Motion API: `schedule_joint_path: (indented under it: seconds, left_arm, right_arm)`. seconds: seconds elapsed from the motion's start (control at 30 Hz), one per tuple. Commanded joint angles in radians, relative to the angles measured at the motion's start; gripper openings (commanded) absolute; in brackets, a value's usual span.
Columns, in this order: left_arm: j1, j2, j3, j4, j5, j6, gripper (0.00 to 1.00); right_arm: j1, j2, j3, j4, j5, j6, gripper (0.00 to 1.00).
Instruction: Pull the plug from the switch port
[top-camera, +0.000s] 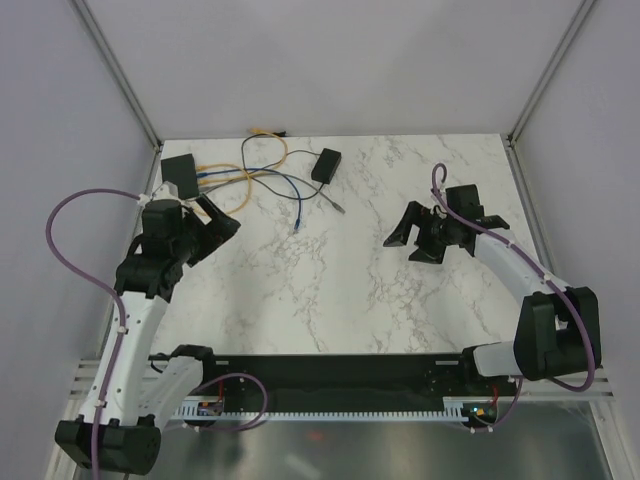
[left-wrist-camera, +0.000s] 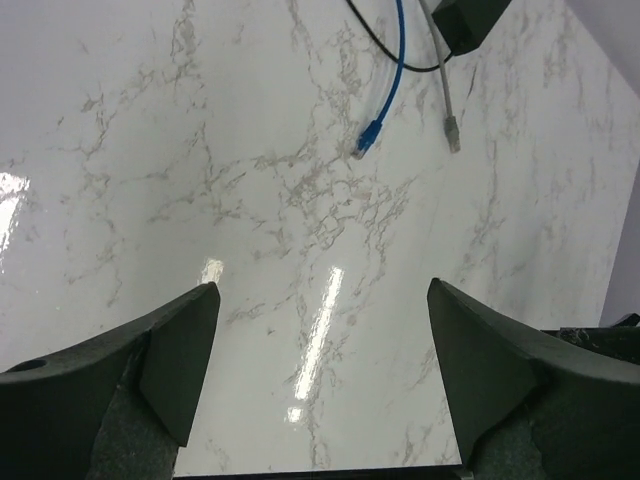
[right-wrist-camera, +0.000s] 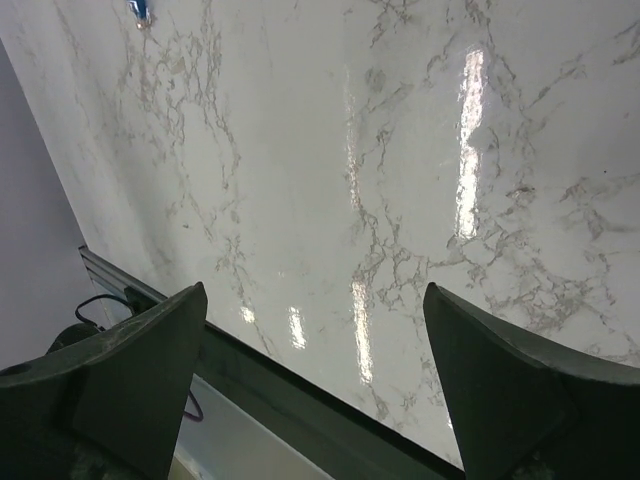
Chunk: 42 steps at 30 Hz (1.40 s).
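The switch (top-camera: 180, 172), a flat black box, lies at the table's far left. Yellow and blue cables (top-camera: 215, 176) run into its right edge; the ports themselves are too small to make out. My left gripper (top-camera: 222, 218) is open and empty, just near-right of the switch. In the left wrist view (left-wrist-camera: 322, 300) its fingers frame bare marble. A loose blue plug (left-wrist-camera: 370, 138) and a loose grey plug (left-wrist-camera: 453, 133) lie ahead of it. My right gripper (top-camera: 405, 240) is open and empty over the right half of the table, far from the switch.
A smaller black adapter block (top-camera: 326, 165) with a thin cord lies at the back centre; its corner shows in the left wrist view (left-wrist-camera: 470, 20). The loose blue cable end (top-camera: 297, 228) lies mid-table. The right wrist view shows the table's near edge rail (right-wrist-camera: 280, 385).
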Motion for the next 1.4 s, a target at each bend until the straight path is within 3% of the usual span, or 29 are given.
schedule_joint_path:
  seconds: [0.0,0.17,0.33,0.6,0.8,1.0,1.17,1.37]
  left_arm:
    - [-0.003,0.036,0.035,-0.069,0.029,-0.03,0.91]
    - [0.019,0.188,0.075,-0.078,-0.038,-0.099,0.79]
    - [0.085,0.407,0.19,-0.073,-0.121,-0.102,0.7]
    - [0.226,0.688,0.406,-0.012,-0.196,-0.128,0.57]
    - [0.227,0.947,0.613,0.003,-0.213,-0.085,0.53]
    - [0.229,1.112,0.764,0.009,-0.368,-0.061,0.53]
    - [0.229,1.245,0.914,0.032,-0.296,0.01,0.5]
    - [0.227,1.339,0.965,0.032,-0.307,-0.077,0.45]
  right_arm:
    - [0.002,-0.021,0.037,-0.032,-0.067,-0.066,0.98]
    - [0.019,-0.047,0.086,-0.043,-0.17,-0.072,0.98]
    - [0.111,-0.075,0.12,-0.107,-0.128,-0.087,0.96]
    - [0.142,-0.118,0.163,-0.177,-0.054,-0.135,0.9]
    - [0.14,-0.093,0.221,-0.242,0.033,-0.193,0.9]
    - [0.142,-0.06,0.226,-0.262,0.079,-0.21,0.89]
    - [0.14,-0.027,0.252,-0.279,0.106,-0.222,0.89]
    - [0.142,0.032,0.284,-0.288,0.122,-0.225,0.89]
